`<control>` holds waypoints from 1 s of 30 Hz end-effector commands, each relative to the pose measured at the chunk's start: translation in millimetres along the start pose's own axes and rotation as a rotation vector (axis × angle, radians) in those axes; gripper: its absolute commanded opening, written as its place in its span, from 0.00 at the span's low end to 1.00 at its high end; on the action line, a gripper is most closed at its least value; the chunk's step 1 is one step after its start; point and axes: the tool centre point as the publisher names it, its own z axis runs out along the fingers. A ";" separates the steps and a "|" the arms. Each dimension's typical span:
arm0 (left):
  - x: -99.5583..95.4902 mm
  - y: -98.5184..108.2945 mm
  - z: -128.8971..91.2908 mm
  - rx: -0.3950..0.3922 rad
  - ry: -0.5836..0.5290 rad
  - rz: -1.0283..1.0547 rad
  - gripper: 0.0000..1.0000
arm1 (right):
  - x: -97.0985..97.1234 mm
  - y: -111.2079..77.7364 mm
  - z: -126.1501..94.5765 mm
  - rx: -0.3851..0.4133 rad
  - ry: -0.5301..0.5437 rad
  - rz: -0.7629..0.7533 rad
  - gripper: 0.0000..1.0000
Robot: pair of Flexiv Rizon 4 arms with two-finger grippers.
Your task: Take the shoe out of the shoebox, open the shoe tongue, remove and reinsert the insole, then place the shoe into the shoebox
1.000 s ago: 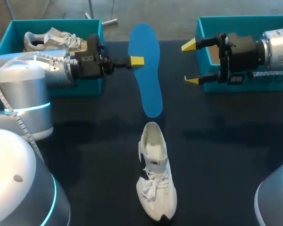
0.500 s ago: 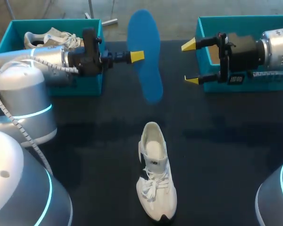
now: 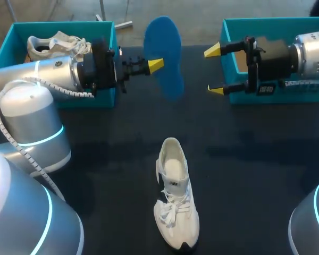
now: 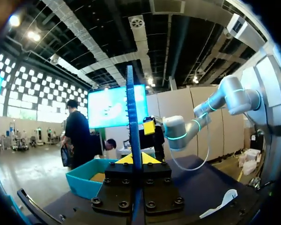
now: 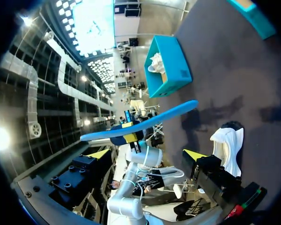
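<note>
Evidently the left gripper (image 3: pixel 155 65) clamps the insole (image 3: pixel 165 53) aloft, ready for the shoe (image 3: pixel 175 196), while the right gripper (image 3: pixel 215 70) hangs fingers apart

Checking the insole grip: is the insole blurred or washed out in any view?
Head view: insole soft at its lower end, no glare. Left wrist view: edge-on, crisp, in the left gripper. Right wrist view: looks bowed, likely fisheye, evenly lit.

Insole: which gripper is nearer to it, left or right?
Left. The left gripper is shut on the insole, holding it in the air; the right gripper stands open off to its side, apart from it.
</note>
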 end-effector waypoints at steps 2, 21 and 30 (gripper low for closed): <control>2.9 -14.5 -7.7 0.021 0.090 0.693 0.00 | -0.1 0.3 1.9 -0.002 0.000 0.001 1.00; -6.9 -4.7 -17.5 0.031 0.262 1.337 0.00 | -0.1 0.3 1.9 -0.002 0.000 0.001 1.00; -6.9 -4.7 -17.5 0.031 0.262 1.337 0.00 | -0.1 0.3 1.9 -0.002 0.000 0.001 1.00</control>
